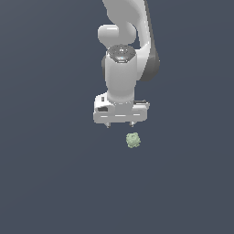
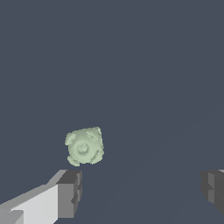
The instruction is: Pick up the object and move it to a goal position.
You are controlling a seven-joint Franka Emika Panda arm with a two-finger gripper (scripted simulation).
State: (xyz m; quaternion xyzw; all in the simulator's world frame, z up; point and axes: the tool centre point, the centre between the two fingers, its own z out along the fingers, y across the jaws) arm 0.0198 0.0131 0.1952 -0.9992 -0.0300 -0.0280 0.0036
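The object is a small pale green, bumpy, roughly round lump (image 1: 133, 140) lying on the dark grey surface. My white gripper (image 1: 120, 125) hangs just above and behind it, a little toward the exterior view's left, with its jaws wide apart and empty. In the wrist view the lump (image 2: 84, 146) lies ahead of the gripper (image 2: 140, 190), close to one dark fingertip (image 2: 70, 192) and outside the gap between the two. The other fingertip (image 2: 213, 189) shows at the picture's edge. Nothing touches the lump.
The white arm (image 1: 123, 50) rises from the gripper toward the top of the exterior view. A plain dark grey surface (image 1: 55, 183) lies all around. No other object or marker shows.
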